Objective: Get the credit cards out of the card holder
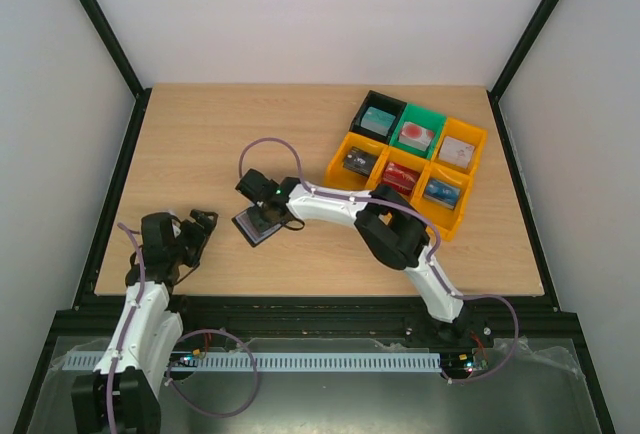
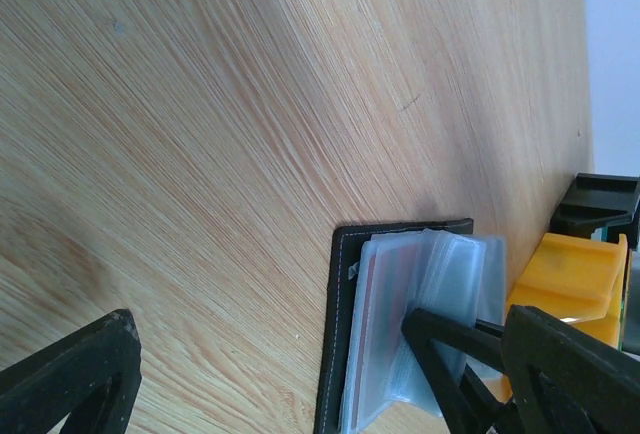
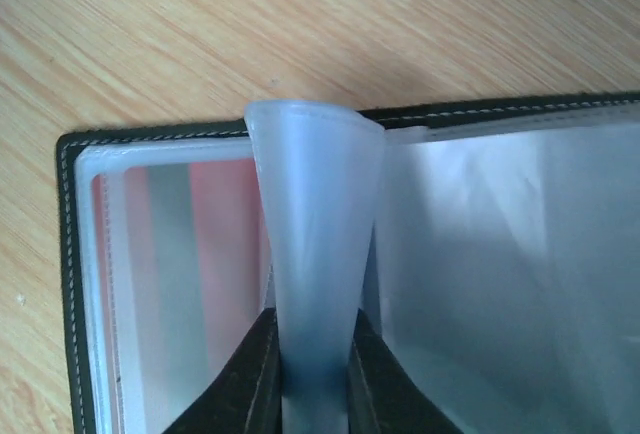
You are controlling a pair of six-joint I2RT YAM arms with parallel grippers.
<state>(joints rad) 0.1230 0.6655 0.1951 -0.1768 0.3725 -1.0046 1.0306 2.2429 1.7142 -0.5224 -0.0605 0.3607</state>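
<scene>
Card holder lay open on table, near middle. Right gripper pinched one clear sleeve upright. Red card sat inside holder's left page. Left gripper gaped wide, well apart.

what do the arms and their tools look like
Both the left arm and right arm have white shells with black joints, and a lilac cable loops along each. The left tool and right tool are black, with open triangular-framed fingers. A small green light shows at the right wrist.
</scene>
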